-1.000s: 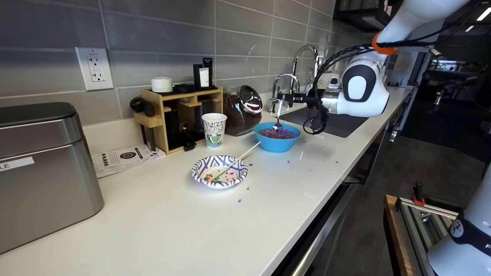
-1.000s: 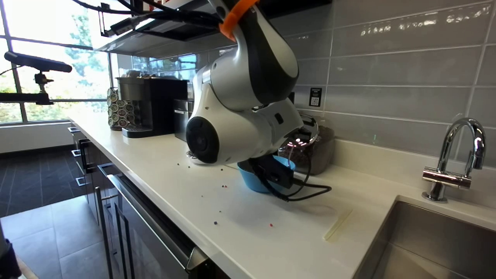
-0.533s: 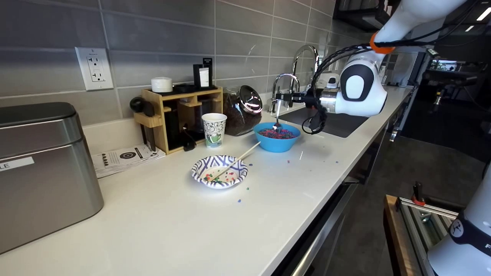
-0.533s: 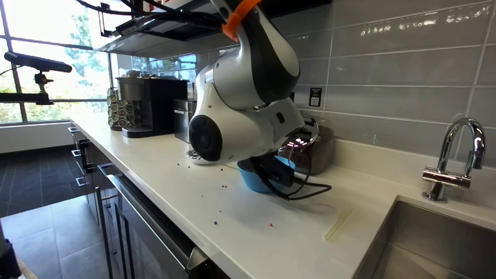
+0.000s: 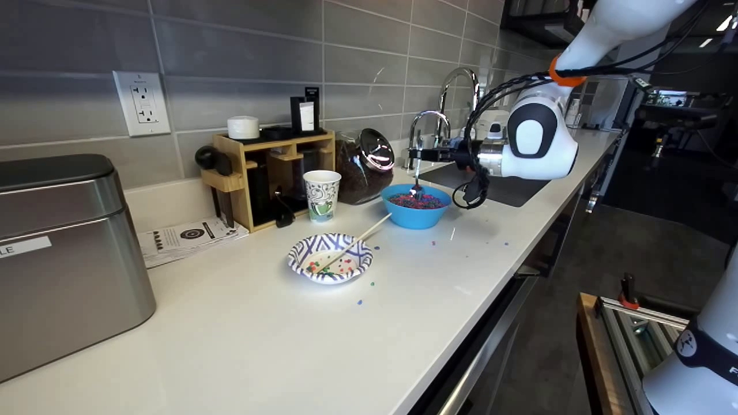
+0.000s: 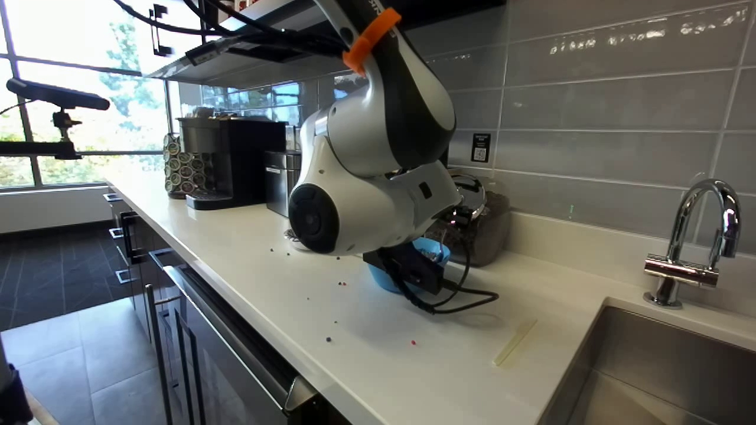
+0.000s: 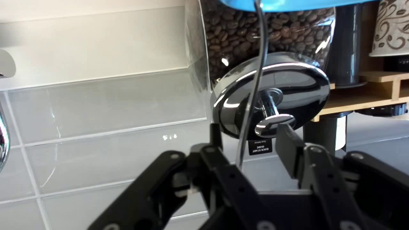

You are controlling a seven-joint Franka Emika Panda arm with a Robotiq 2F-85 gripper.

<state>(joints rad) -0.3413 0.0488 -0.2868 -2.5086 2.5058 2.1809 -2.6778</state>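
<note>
A slim shiny metal utensil (image 7: 252, 105) stands nearly upright in the blue bowl (image 5: 415, 219), its head (image 5: 416, 192) resting among pink and blue bits. My gripper (image 7: 250, 135) is open around the handle. In the wrist view a gap shows on each side of the handle, which runs nearer the left finger (image 7: 216, 135) than the right finger (image 7: 289, 148). The handle's top pokes up above the fingers in an exterior view, where the gripper (image 5: 416, 154) hangs over the bowl. The arm hides part of the blue bowl (image 6: 384, 280) in an exterior view.
A patterned paper bowl (image 5: 301, 253) with a thin stick (image 5: 369, 231) sits nearby. Behind stand a paper cup (image 5: 322, 196), a coffee-bean jar (image 5: 357, 178) and a wooden organizer (image 5: 236, 196). A sink (image 6: 661, 360) and faucet (image 6: 679, 271) lie on the jar's other side. Small bits dot the counter.
The gripper has let go of the utensil's handle and its fingers have spread. It has also sunk slightly, so the handle's end now shows above it. The utensil stays standing in the bowl.
</note>
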